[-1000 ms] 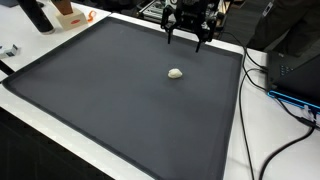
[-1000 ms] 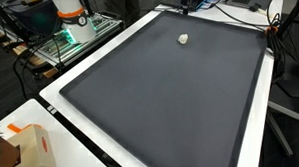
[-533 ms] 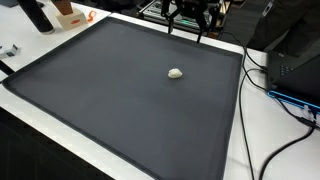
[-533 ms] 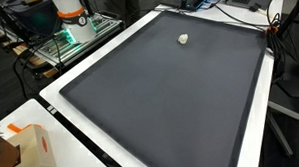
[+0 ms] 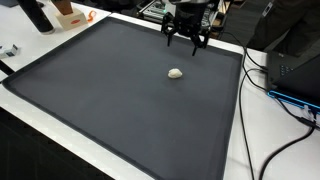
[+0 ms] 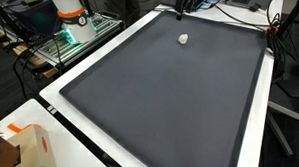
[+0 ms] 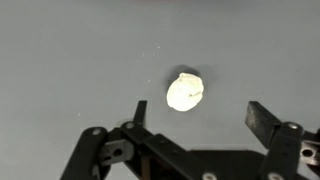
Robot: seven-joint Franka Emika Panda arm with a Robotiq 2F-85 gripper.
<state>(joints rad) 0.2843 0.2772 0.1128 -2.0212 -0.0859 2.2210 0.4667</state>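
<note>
**A:** End effector status?

**B:** Gripper (image 5: 186,42) is fully released. The jaws are spread wide with nothing clamped and nothing between the pads. It hangs in the air over the far part of the black mat (image 5: 100,95), fingers pointing down, with no contact on the mat or anything else.

**A:** Where's the object?

**B:** The small white lump (image 5: 176,73) lies on the mat, clear of the gripper and a bit nearer the camera than it in an exterior view. It's alone, well in from the mat's border.

**A:** Wrist cam agree?

**B:** Yes. The wrist view looks straight down on the lump (image 7: 185,92). Both fingers (image 7: 258,116) frame it from the bottom of the picture, with grey mat (image 7: 70,60) visible on either side of it. It sits off-centre in the gap, closer to the finger on the picture's left. No touch.

**A:** Other angle?

**B:** The gripper (image 6: 183,4) is cut off by the top edge of the frame, so the opening can't be read there. The lump (image 6: 183,38) shows near the far end of the mat (image 6: 160,103), just below the gripper in the picture.

**A:** Anything near it?

**B:** Cables (image 5: 258,75) run along the table beside the mat's edge, well apart from the lump.
</note>
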